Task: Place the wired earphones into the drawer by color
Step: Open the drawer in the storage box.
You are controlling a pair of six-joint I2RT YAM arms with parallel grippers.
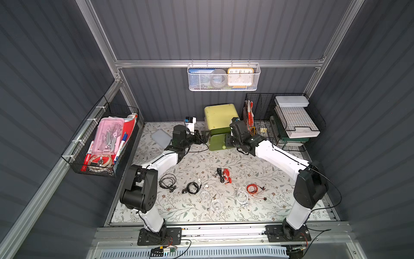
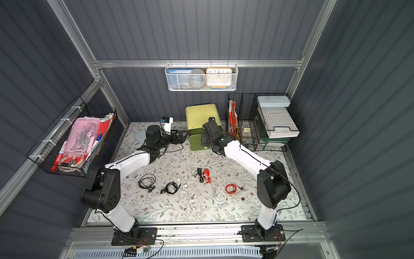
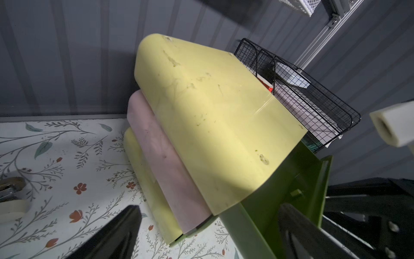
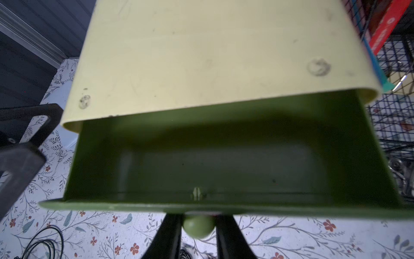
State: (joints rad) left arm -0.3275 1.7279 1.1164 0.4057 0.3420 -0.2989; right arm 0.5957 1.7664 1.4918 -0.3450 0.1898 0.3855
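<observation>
While the left end effector (image 3: 209,208) gapes released, the right end effector (image 4: 198,224) clenches the drawer knob (image 4: 198,229).

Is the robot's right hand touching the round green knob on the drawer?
Touching. In the right wrist view the right hand has its two black fingers pressed against both sides of the green knob on the open drawer.

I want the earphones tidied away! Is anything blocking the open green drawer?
Nothing lies inside the green drawer; its top is open. Only the right tool, shut on the knob, stands at its front, between it and the earphones.
</observation>
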